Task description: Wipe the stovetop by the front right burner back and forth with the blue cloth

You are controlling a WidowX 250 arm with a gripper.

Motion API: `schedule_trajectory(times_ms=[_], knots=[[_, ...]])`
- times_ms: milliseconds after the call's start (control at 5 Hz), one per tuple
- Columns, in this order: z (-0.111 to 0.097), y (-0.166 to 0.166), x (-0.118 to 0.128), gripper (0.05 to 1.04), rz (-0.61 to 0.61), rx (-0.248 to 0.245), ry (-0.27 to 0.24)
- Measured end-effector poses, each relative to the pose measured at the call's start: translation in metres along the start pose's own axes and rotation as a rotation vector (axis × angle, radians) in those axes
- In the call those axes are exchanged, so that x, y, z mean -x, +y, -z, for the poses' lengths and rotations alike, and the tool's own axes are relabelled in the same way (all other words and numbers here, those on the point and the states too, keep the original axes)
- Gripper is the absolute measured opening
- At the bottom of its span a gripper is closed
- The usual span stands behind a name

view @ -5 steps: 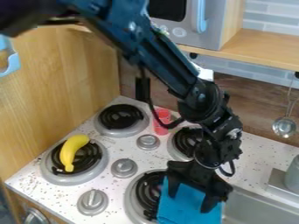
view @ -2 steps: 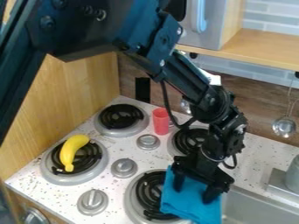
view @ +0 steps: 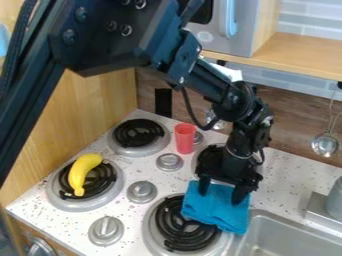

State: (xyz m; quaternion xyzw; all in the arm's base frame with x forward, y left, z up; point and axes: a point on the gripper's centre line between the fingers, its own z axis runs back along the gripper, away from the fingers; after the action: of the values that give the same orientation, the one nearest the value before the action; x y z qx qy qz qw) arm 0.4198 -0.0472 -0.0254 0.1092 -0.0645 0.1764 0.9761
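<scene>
The blue cloth (view: 215,209) lies at the right edge of the front burner (view: 186,229), beside the sink (view: 284,227), just under the gripper (view: 222,191). Whether the jaws pinch it, one cannot tell. Handling the cloth seems the present step; next move calls for a sure grip.

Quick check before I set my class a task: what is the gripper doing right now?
Gripper: open, fingers apart at the blue cloth; whether it grips the cloth cannot be told.

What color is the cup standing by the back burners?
Red, in the camera view.
</scene>
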Motion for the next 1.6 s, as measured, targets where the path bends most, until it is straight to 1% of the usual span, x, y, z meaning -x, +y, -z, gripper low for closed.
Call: schedule_trajectory(times_ms=[200,400,600,800,1000,1200,1400,1600], knots=[[-0.007,-0.002,-0.011,0.998,-0.007,0.023,-0.020],[-0.021,-0.004,-0.027,0.998,-0.025,0.034,-0.051],[-0.012,-0.017,-0.048,0.998,-0.035,0.027,-0.056],[-0.010,-0.017,-0.046,0.998,-0.039,0.024,-0.047],[0.010,-0.014,-0.027,0.999,-0.012,0.004,-0.006],[0.005,-0.006,-0.014,0.999,0.005,0.015,-0.016],[-0.011,0.011,0.007,0.999,0.027,0.029,-0.033],[-0.007,0.017,0.019,0.999,0.052,0.017,-0.027]])
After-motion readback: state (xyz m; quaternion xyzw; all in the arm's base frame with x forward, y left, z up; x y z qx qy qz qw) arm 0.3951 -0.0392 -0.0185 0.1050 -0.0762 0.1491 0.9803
